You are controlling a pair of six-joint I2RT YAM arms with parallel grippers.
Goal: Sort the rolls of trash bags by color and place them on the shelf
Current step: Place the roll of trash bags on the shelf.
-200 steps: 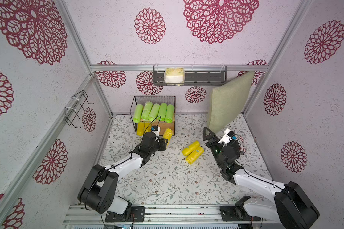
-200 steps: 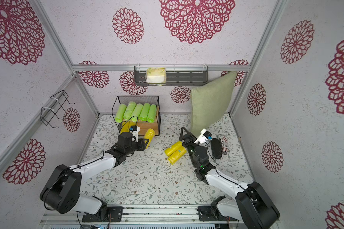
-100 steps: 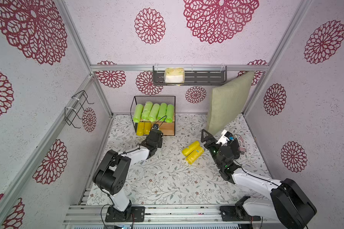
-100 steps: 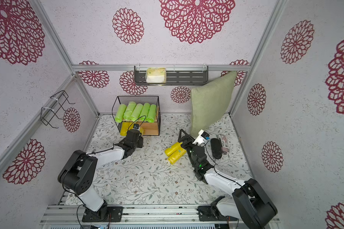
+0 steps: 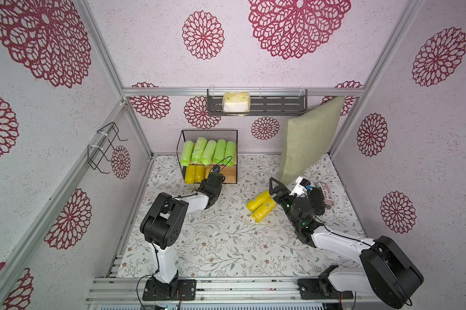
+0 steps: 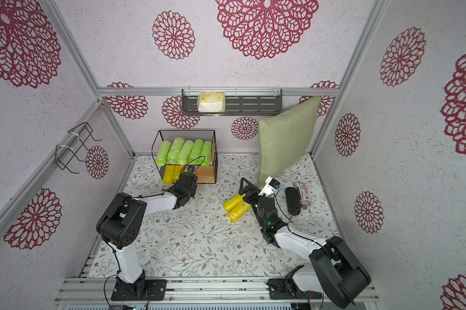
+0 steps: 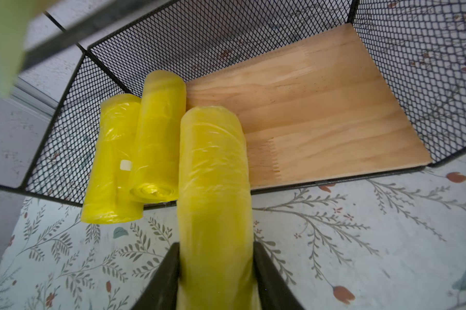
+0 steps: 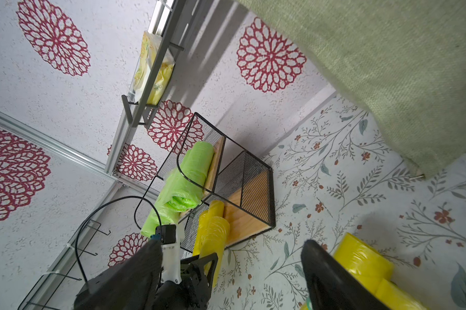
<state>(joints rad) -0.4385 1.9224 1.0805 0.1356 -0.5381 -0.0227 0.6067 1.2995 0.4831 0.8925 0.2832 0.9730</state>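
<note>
Gripping a bright yellow roll of soft plastic trash bags [image 7: 213, 174] at the shelf mouth

Left gripper [image 7: 215, 251]: black jaws are clenched on the near end of the roll, one on each flank, closed only to the roll's width. The roll points away from the wrist. Its far end reaches over the front edge of the lower light wooden board [image 7: 320, 107] of the small black wire-mesh shelf [image 5: 209, 134]. It lies just beside two shelved yellow rolls [image 7: 156, 134], which sit against the mesh side wall. Cannot tell whether the far end rests on the board or hangs just above it.

Handling, as judged: light, squashy film wound on itself. It gives under the pads, and the wrinkled skin is likely slick. Being a cylinder, it will roll once let go unless nested against a neighbour. Best taken across mid-length with the jaws square to the axis — an end grip like this one leaves the far end free to droop.

Five lime-green plastic rolls [image 5: 207, 151] fill the upper board side by side. Two loose yellow rolls [image 5: 261, 205] lie touching each other on the floral tabletop [image 5: 213, 241], well apart from the shelf.

Right gripper [image 8: 230, 252]: jaws spread wide with nothing between them — poised near the loose pair.
</note>
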